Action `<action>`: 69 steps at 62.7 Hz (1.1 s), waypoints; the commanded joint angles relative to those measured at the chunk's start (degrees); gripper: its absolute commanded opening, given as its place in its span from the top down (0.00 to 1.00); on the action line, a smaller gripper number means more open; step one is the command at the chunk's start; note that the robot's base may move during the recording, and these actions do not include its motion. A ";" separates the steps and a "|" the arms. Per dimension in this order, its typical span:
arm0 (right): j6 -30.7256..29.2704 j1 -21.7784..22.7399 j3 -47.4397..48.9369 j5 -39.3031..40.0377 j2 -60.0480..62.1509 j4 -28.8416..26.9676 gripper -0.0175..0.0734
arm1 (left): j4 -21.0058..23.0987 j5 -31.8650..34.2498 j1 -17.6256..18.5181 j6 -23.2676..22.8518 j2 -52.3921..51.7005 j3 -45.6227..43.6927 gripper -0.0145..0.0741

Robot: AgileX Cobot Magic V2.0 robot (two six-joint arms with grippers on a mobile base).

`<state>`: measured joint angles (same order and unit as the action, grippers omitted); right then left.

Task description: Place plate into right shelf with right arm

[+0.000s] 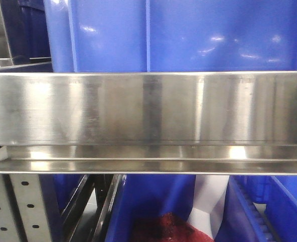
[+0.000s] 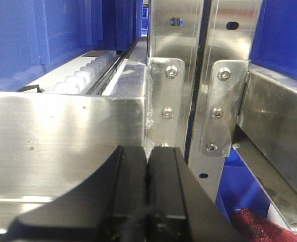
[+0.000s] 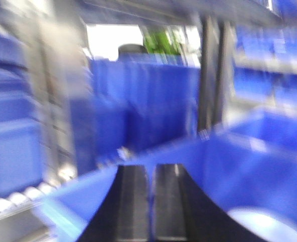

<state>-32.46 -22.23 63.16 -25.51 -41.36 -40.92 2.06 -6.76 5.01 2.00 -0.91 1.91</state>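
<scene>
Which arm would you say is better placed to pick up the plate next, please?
Right: its gripper hangs over a blue bin with the plate just beside it. The left gripper faces only the shelf rail.

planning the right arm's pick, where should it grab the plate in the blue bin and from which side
Only a blurred arc of the plate shows, lying flat low in the blue bin. Probably pinch its raised rim on the near exposed edge, coming from above; the right gripper looks shut, so open first.
</scene>
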 commanded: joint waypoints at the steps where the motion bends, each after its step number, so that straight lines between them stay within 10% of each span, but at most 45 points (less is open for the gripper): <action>1: 0.14 0.25 1.21 2.56 2.07 -0.54 0.74 | 0.33 4.99 0.29 -0.19 -0.37 0.46 0.89; 39: -0.06 0.25 1.21 3.95 2.96 -0.14 0.74 | 0.33 4.99 0.29 -0.19 -0.37 0.46 0.89; 69: 18.68 11.06 -17.19 18.41 12.07 22.69 0.75 | 0.33 4.99 0.29 -0.19 -0.37 0.46 0.89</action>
<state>-18.32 -13.56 47.55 -13.17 -31.67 -23.51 2.06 -6.76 5.01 2.00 -0.91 1.91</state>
